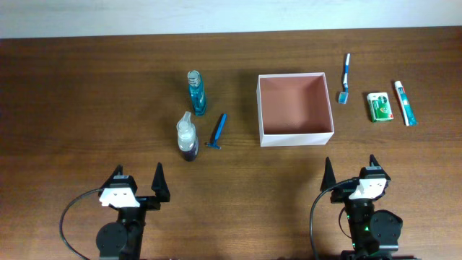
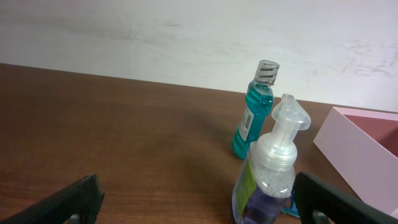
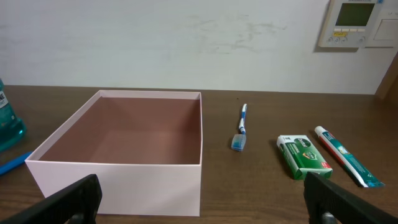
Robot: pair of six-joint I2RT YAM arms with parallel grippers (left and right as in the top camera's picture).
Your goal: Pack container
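While our left pincer (image 1: 137, 179) and right pincer (image 1: 350, 172) sat released, jaws spread wide, we saw the container (image 1: 296, 138) ahead of the right one.

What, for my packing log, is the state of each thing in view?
container, open, empty
mouthwash bottle, upright, capped
pump bottle, upright
razor, lying flat
toothbrush, lying flat
green packet, lying flat
toothpaste tube, lying flat
left gripper, jaws open, empty
right gripper, jaws open, empty
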